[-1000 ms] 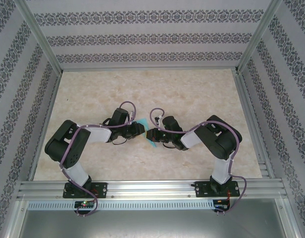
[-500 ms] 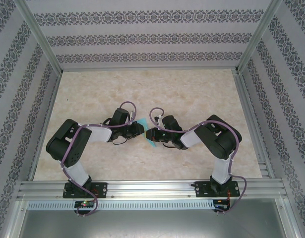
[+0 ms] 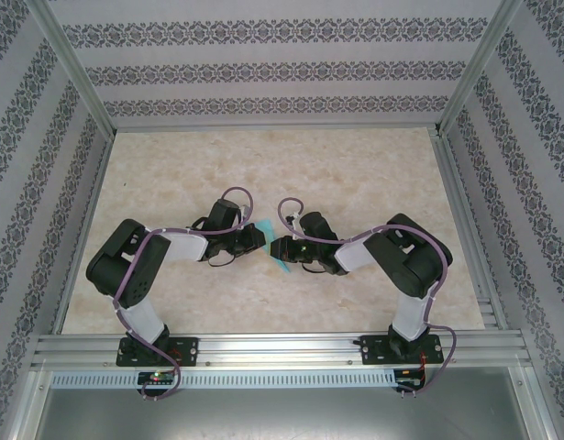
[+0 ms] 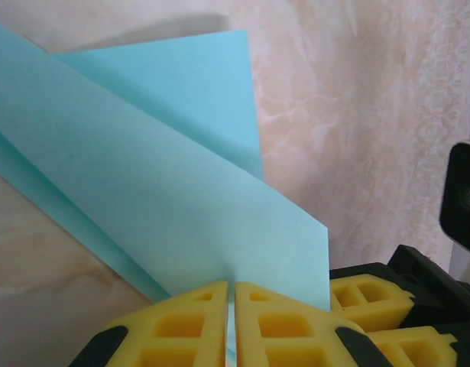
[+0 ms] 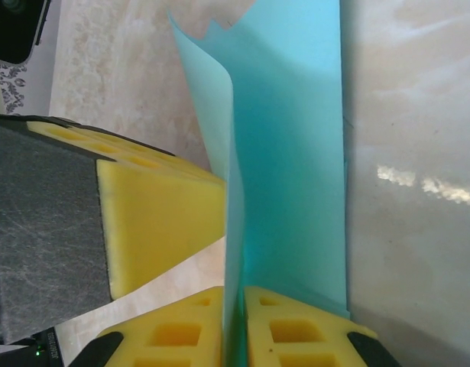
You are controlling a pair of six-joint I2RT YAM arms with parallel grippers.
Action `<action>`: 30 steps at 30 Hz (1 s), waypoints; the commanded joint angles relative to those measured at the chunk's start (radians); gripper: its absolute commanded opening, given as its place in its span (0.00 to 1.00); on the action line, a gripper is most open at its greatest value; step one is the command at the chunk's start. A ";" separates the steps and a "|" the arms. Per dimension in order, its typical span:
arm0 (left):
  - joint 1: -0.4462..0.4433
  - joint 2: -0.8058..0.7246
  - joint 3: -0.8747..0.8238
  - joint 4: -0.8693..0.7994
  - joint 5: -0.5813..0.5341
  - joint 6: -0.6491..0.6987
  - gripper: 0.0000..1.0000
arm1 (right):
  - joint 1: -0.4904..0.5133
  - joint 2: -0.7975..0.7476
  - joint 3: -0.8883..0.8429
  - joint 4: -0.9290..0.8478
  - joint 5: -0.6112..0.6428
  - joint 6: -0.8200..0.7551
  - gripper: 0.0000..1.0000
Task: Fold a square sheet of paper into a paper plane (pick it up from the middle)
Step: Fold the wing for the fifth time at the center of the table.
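The turquoise-blue sheet of paper (image 3: 274, 259) is folded and held between the two grippers at the table's middle. My left gripper (image 3: 261, 236) is shut on its edge; in the left wrist view the folded paper (image 4: 166, 183) rises from between the yellow pads (image 4: 181, 325). My right gripper (image 3: 276, 247) is shut on the same sheet; in the right wrist view the paper (image 5: 296, 168) stands on edge out of its pads (image 5: 303, 332). The left gripper's yellow finger (image 5: 154, 222) shows beside the paper there.
The marble-patterned tabletop (image 3: 263, 174) is bounded by patterned walls and an aluminium frame (image 3: 272, 348) at the near edge. Both arm bases sit on that rail.
Both grippers have stayed almost in place, still holding the paper; little else differs.
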 commanded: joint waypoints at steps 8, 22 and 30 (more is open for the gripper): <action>-0.013 0.032 0.028 -0.031 -0.022 0.029 0.09 | -0.011 -0.041 0.022 -0.081 0.003 -0.020 0.14; -0.015 0.029 0.034 -0.048 -0.021 0.031 0.09 | -0.014 -0.092 0.005 -0.161 -0.001 -0.024 0.15; -0.014 0.022 0.031 -0.048 -0.014 0.034 0.09 | -0.013 -0.083 -0.016 -0.161 -0.022 -0.011 0.07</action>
